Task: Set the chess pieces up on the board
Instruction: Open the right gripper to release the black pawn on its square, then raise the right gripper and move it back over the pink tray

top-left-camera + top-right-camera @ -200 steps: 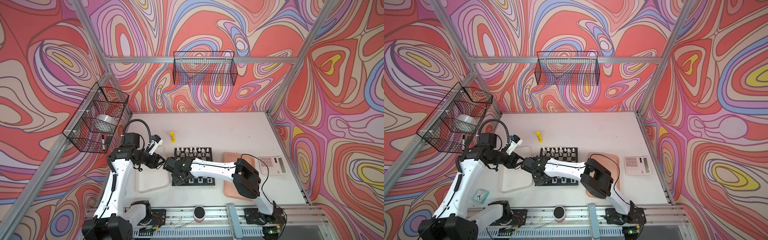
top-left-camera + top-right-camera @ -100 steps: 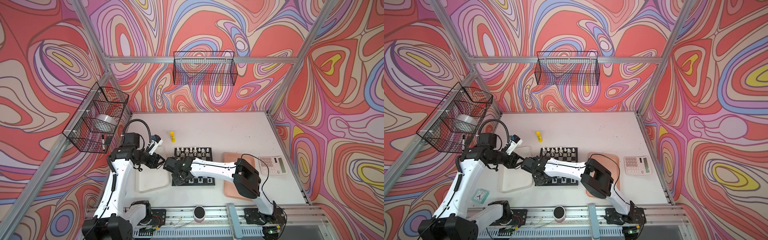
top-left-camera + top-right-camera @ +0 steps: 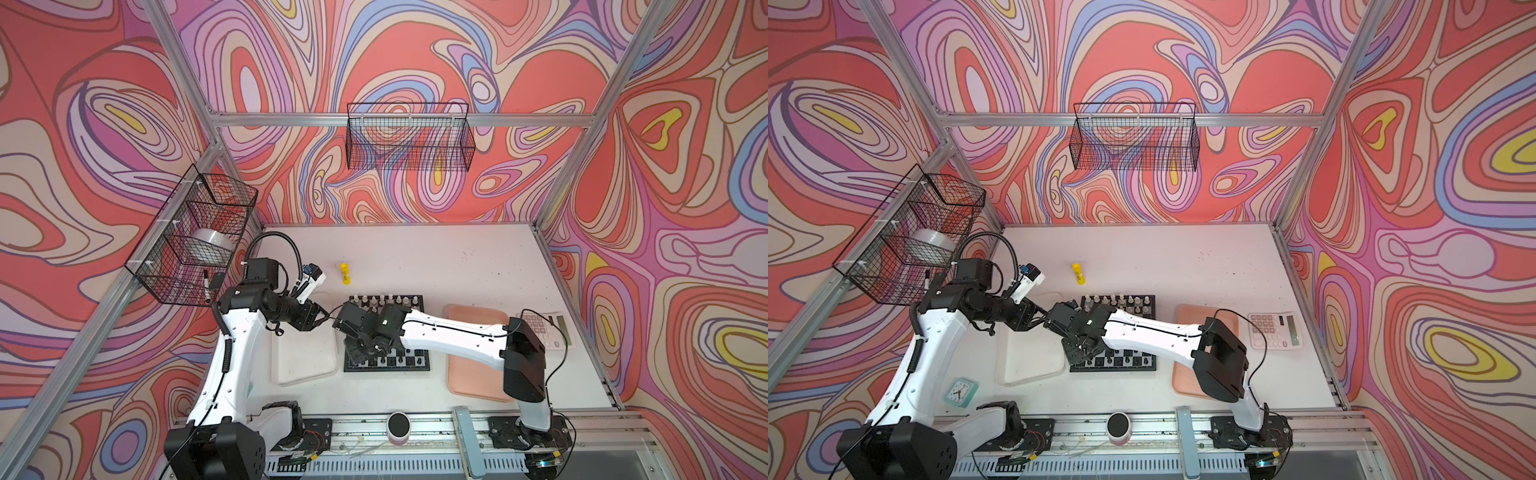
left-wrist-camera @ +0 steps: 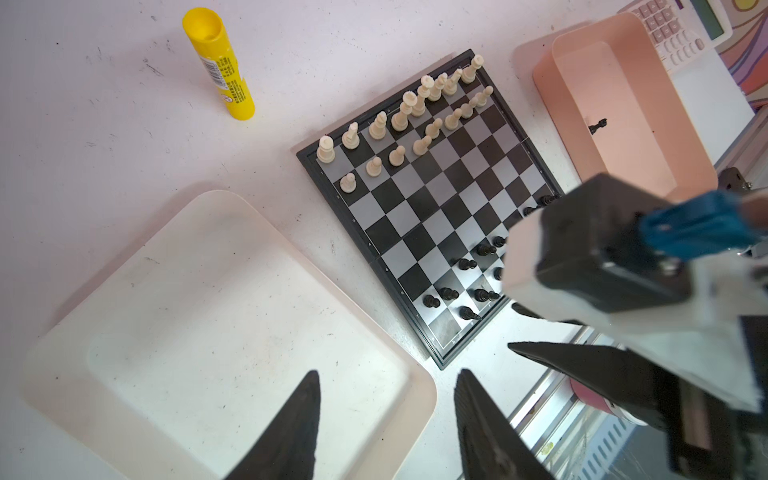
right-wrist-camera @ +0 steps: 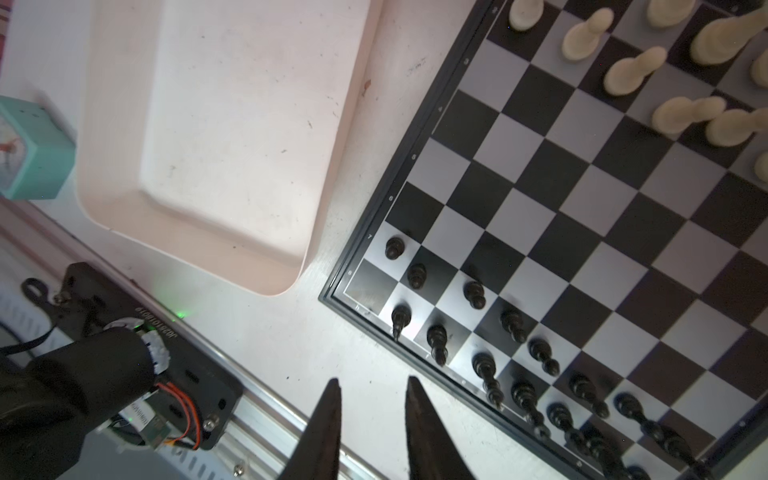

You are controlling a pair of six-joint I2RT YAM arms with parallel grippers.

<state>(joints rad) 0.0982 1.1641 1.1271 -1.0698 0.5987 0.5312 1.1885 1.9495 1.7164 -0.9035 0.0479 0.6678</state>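
On checkered board (image 4: pixel 449 199), tiny plastic chess pieces (image 4: pixel 325 149)

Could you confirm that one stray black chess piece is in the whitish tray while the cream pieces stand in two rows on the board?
Not quite: the stray black piece is in the pink tray, not the whitish tray, as the left wrist view shows. The cream pieces do stand in two rows on the board.

Glue stick (image 3: pixel 345 273), whitish tray (image 3: pixel 305 365), pink tray (image 3: pixel 469 378), calculator (image 3: pixel 548 330), clock (image 3: pixel 960 391).
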